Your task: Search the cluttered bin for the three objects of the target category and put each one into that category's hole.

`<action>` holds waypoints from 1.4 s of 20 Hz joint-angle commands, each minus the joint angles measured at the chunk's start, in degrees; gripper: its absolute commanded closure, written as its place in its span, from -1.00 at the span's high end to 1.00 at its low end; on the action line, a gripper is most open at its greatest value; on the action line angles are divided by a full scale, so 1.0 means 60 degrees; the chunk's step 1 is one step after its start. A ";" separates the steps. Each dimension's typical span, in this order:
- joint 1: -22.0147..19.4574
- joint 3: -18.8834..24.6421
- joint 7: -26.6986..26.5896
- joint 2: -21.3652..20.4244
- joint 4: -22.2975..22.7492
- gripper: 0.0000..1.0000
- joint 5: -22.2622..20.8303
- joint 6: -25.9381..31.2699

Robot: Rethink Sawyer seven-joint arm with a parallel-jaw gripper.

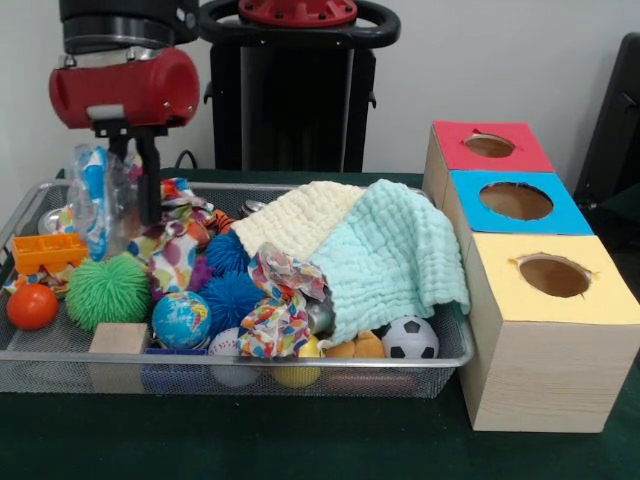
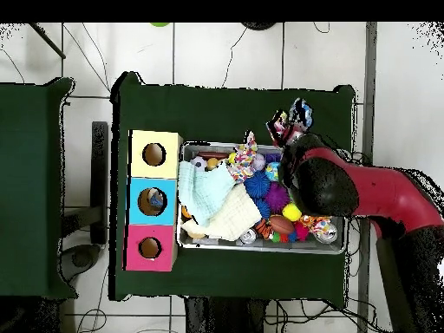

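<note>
A wire mesh bin (image 1: 440, 372) (image 2: 338, 247) is crammed with toys. My gripper (image 1: 136, 208) hangs high above its near left part, right against a clear crinkly packet (image 1: 95, 200) (image 2: 290, 120) with blue print that hangs in the air. The packet is held. Balls lie along the front: an orange ball (image 1: 32, 305), a green spiky ball (image 1: 107, 290), a globe ball (image 1: 181, 318) and a soccer ball (image 1: 410, 338). Beside the bin stands a wooden box with a red hole section (image 1: 455, 135) (image 2: 137, 251), a blue one (image 1: 470, 190) (image 2: 137, 201) and a yellow one (image 1: 500, 290) (image 2: 139, 154).
A mint cloth (image 1: 395, 255) (image 2: 198, 186) and a pale yellow cloth (image 1: 300, 215) (image 2: 230, 217) cover the bin's box side. A patterned rag (image 1: 280, 300), blue spiky balls (image 1: 230, 295), an orange toy (image 1: 45, 250) and a wooden block (image 1: 118, 340) also lie inside. My red arm (image 2: 373, 192) hides part of the bin from above.
</note>
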 commanded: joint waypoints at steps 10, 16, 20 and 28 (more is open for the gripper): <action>0.1795 -0.2541 0.2629 0.0508 0.1975 -1.00 0.2450 0.2478; 0.2380 -0.3501 0.3046 0.0805 0.2334 -1.00 0.3399 0.2382; 0.2612 -0.3868 0.2911 0.1121 0.2247 -1.00 0.3965 0.2607; 0.2918 -0.4133 0.2048 0.1682 0.1812 -1.00 0.4341 0.2242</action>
